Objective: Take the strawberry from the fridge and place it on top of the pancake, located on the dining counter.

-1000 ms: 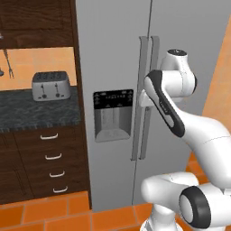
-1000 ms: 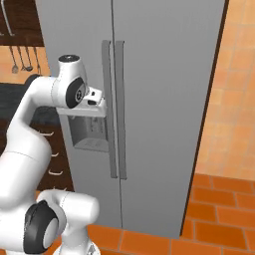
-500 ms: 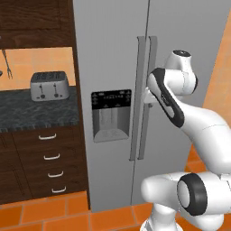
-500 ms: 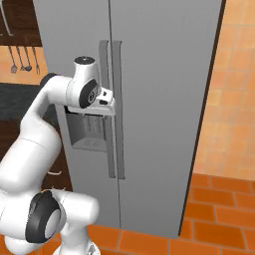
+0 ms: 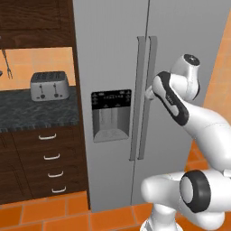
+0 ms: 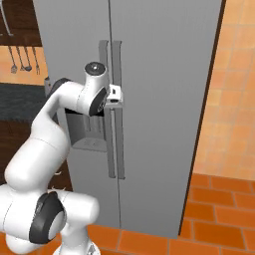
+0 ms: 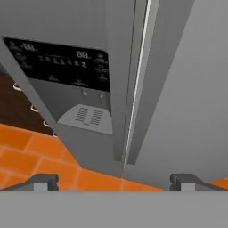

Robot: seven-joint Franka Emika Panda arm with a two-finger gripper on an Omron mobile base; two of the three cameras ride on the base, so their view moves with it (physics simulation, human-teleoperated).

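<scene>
Hand view, end effector (image 7: 113, 181) spread, fridge (image 7: 178, 89) shut

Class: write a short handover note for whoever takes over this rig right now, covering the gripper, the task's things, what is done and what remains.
Gripper: fingers spread wide, open, holding nothing, raised close in front of the fridge, near its two vertical handles.
Fridge: both doors shut; water dispenser on the left door.
Done: arm brought up to the handles; no handle gripped yet.
Left: grip a handle, open the door, find and take the strawberry, carry it to the pancake on the dining counter.
</scene>
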